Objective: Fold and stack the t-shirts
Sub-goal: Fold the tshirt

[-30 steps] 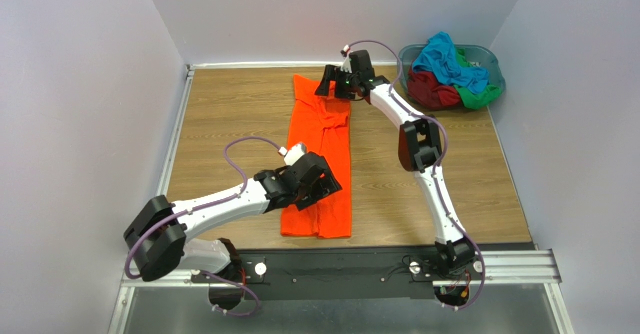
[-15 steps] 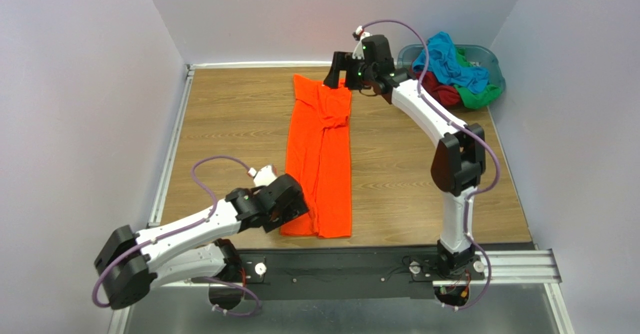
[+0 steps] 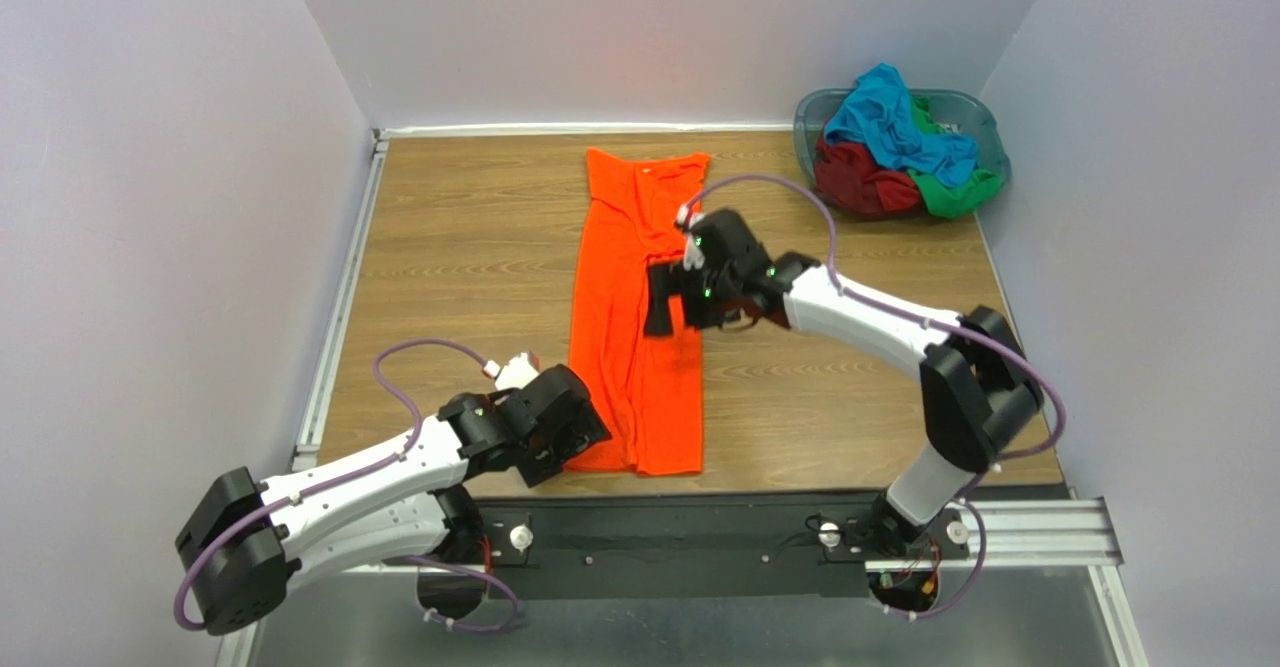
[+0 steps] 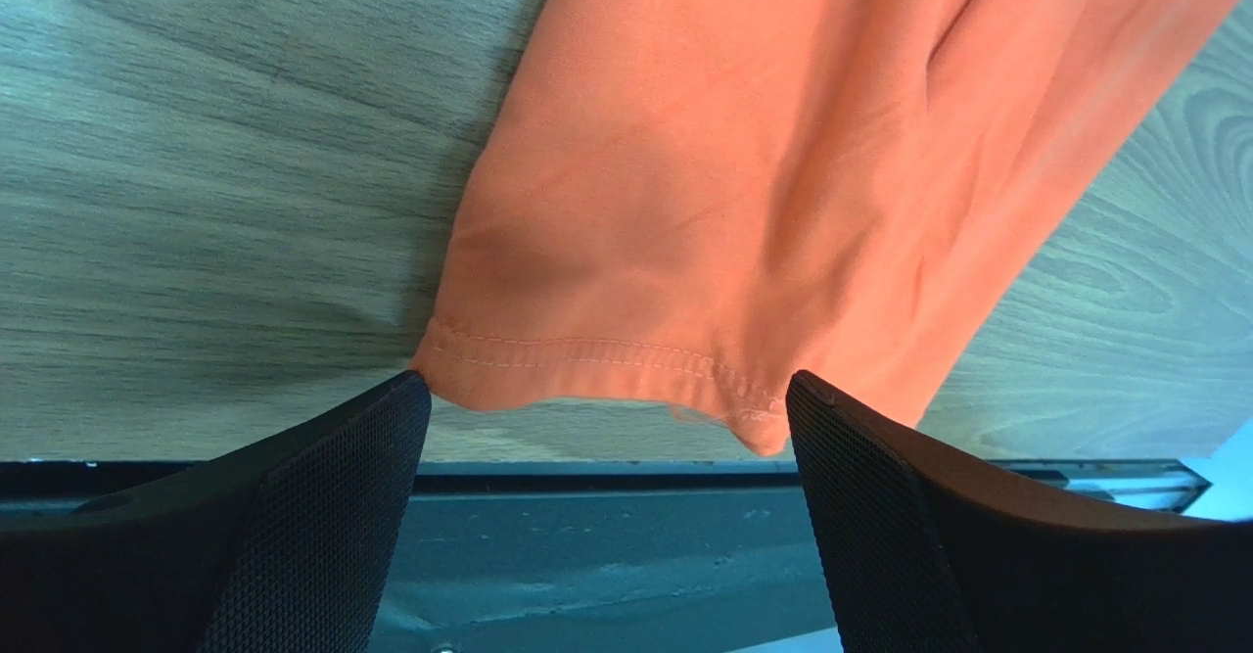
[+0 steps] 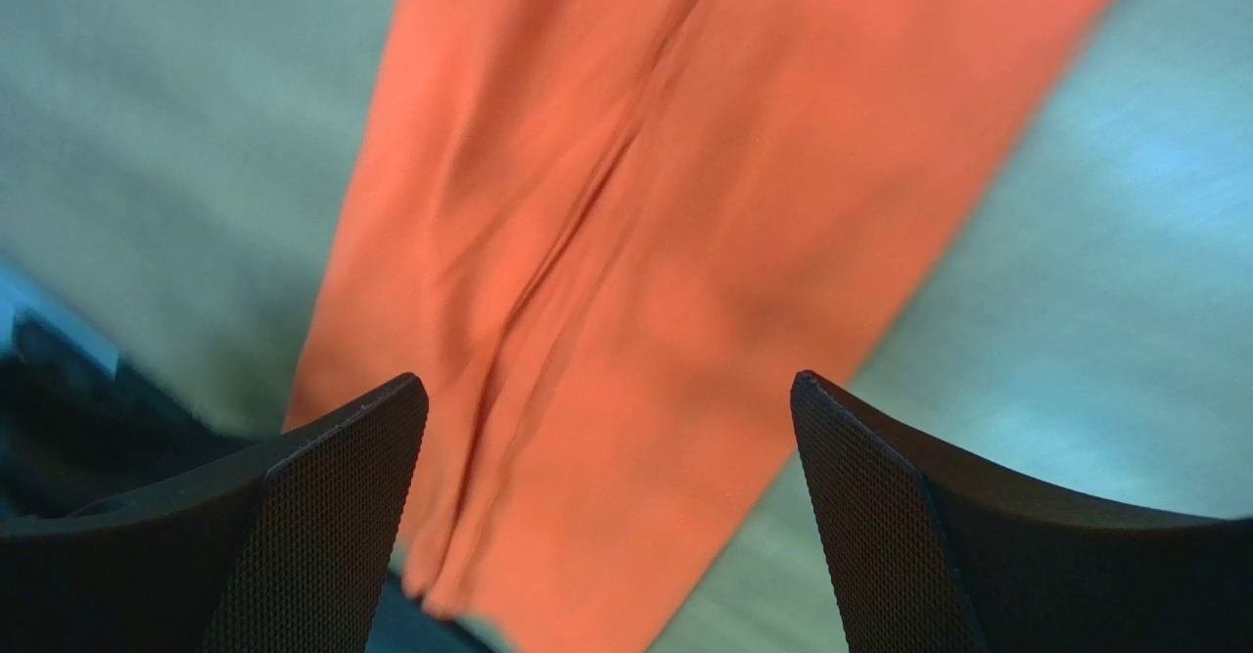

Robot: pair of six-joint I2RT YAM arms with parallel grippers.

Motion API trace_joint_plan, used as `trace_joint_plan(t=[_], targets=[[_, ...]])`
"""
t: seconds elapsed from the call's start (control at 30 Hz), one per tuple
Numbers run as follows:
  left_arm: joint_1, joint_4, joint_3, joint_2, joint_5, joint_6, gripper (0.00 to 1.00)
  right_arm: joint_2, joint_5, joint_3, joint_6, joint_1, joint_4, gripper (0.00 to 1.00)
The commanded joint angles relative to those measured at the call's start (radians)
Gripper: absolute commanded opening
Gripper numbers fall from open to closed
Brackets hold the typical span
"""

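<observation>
Lying flat on the table (image 3: 451,247), orange t-shirt (image 3: 639,352) is a long narrow strip, near to far. Jaws apart on left gripper (image 3: 582,438) at near-left hem corner and right gripper (image 3: 661,307) over the middle, both empty. Cloth looks light, limp; pinch hem corners.

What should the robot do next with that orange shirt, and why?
Probably lower the left gripper and close it on the near hem of the orange shirt: its open fingers frame that hem, and the shirt is a long strip, not yet folded crosswise. The right gripper hangs open above.
</observation>
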Motion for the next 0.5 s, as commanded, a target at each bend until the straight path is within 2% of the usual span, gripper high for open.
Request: trace_joint_plan(t=[0.0, 0.1, 0.2, 0.47], targets=[[0.003, 0.002, 0.006, -0.032, 0.0, -0.029, 0.99, -0.121, -0.015, -0.13, 0.089, 0.1, -0.007, 1.0], [0.003, 0.007, 0.001, -0.048, -0.003, -0.02, 0.99, -0.147, -0.047, -0.199, 0.133, 0.185, -0.002, 1.0], [0.003, 0.008, 0.0, -0.051, -0.001, -0.012, 0.99, -0.144, -0.052, -0.259, 0.19, 0.218, 0.044, 1.0], [0.003, 0.017, 0.018, -0.015, -0.015, 0.043, 0.99, -0.112, -0.092, -0.353, 0.242, 0.229, 0.17, 1.0]])
